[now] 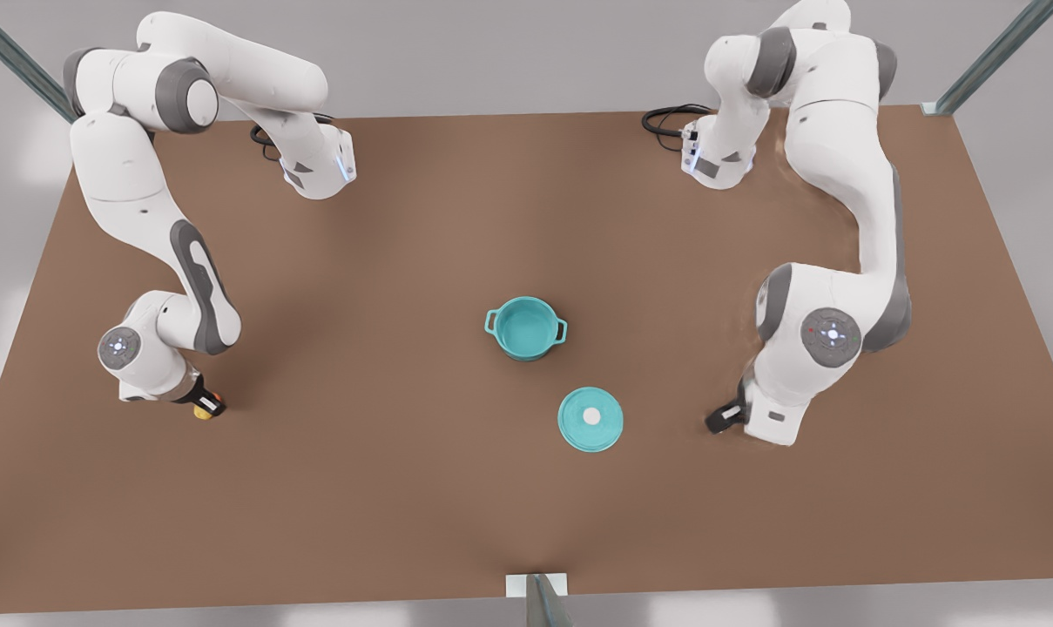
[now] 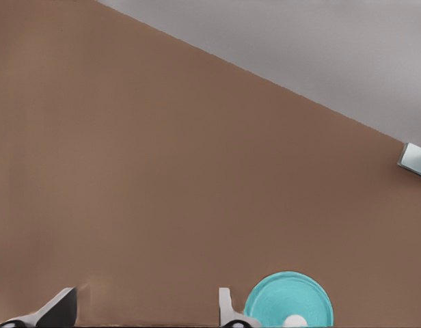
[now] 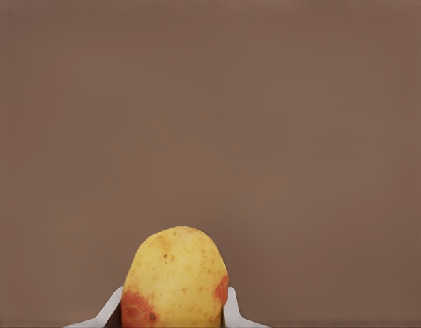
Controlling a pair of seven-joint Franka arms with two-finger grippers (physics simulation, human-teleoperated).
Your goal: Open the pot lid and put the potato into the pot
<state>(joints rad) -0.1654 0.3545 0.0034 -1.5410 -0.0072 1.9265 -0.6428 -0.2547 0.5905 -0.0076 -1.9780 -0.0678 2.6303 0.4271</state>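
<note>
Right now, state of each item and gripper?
pot: uncovered, upright, empty.
pot lid: off, flat on table beside pot, knob up.
potato: between right gripper's fingers.
right gripper: shut on potato, front view's left.
left gripper: open, empty, near lid.

table: brown, matte | floor: pale grey | metal struts: corners

Soft, even light falls from above, bright and without glare. The brown worktop is lit smoothly, a little paler toward the frame's centre. Faint blurred shadows lie under both arms and beside the pot and pot lid. Edges look slightly smeared; no lens bending at the borders.
</note>
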